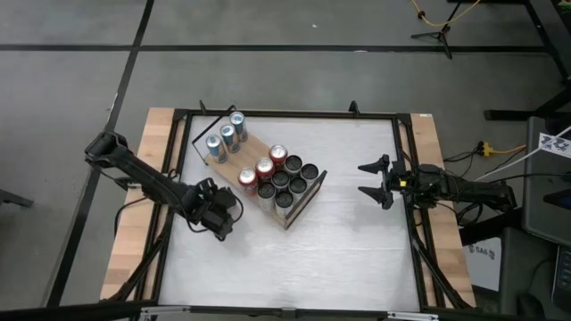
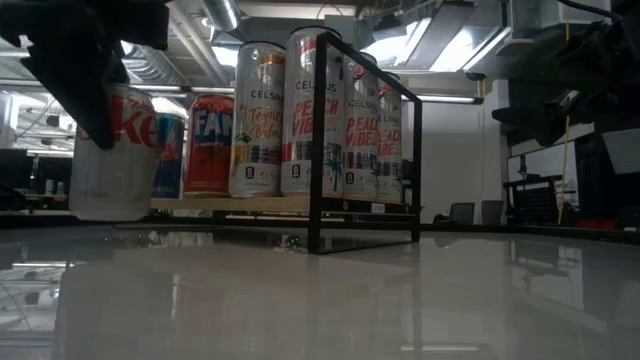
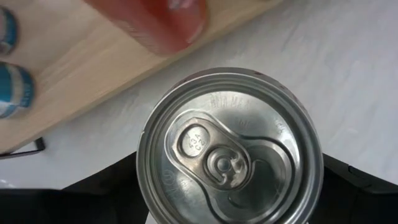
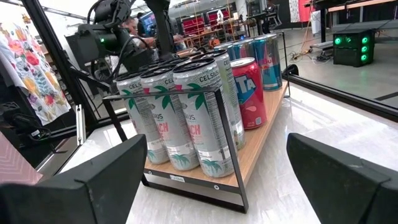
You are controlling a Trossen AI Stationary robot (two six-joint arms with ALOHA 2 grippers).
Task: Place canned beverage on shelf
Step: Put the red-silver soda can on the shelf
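The left gripper [image 1: 217, 214] is clamped around a silver-topped can [image 3: 230, 152], which is held upright above the white tabletop [image 1: 339, 259] just beside the near long edge of the shelf [image 1: 234, 153]. In the left wrist view the can's pull-tab lid fills the frame, with the dark fingers [image 3: 99, 199] either side of it and the light-wood board just beyond. In the low view the same can [image 2: 110, 150] shows white with red lettering under the dark gripper, its base in the air above the tabletop, not on the board.

The shelf lies diagonally across the middle of the tabletop. On it stand six dark-topped Celsius cans [image 1: 287, 185] grouped at its right end, three red cans [image 1: 264, 169] beside them, and three blue cans [image 1: 226, 135] toward its far left end.

The right gripper [image 1: 382, 184] hovers near the tabletop's right edge, well apart from the shelf, fingers spread wide and empty.
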